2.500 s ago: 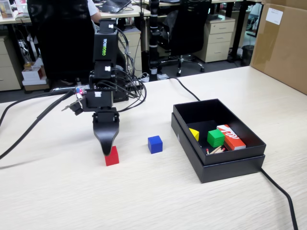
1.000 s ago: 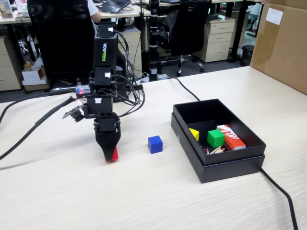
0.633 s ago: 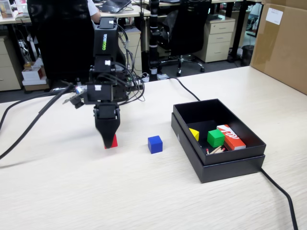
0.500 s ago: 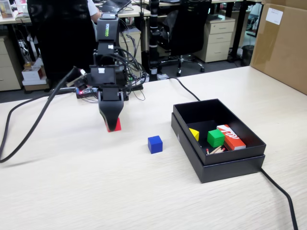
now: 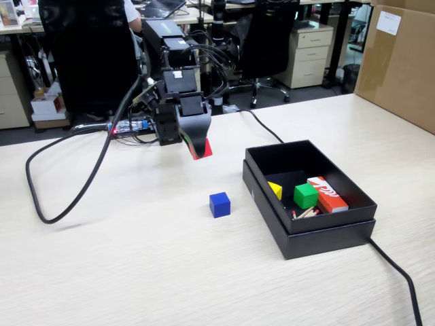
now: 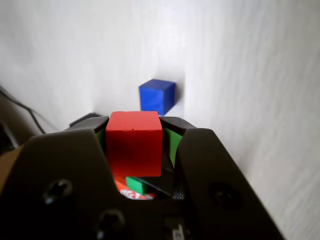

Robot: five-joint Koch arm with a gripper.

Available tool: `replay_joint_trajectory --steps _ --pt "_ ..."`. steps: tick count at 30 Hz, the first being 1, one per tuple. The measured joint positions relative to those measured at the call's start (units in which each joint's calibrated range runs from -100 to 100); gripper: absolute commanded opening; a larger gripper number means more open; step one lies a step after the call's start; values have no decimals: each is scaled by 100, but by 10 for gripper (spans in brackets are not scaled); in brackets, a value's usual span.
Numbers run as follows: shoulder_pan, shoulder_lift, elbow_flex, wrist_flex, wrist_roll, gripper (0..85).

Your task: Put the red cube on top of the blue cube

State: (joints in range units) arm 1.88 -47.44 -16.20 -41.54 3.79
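On the pale table [image 5: 136,272], the blue cube [image 5: 219,204] sits beside an open black box [image 5: 319,234] — while behind it the gripper [image 5: 199,151], raised in the air, clamps the red cube [image 6: 134,142] between its jaws.

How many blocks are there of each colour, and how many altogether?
Red: 1, the small solid-red cube held in the pincer
Blue: 1, the small solid-blue cube on the table
Green: 1, the green cube in the black box
Yellow: 1, the yellow block in the box
Total: 4
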Motion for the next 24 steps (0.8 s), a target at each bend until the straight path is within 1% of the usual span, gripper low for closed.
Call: replay_joint_trajectory --steps 2,10,15,24 --pt "10 841 466 8 73 12" --pt "39 2434 1196 0 166 15" --pt "73 2680 1114 0 239 16" --pt "88 2770 904 0 239 16"
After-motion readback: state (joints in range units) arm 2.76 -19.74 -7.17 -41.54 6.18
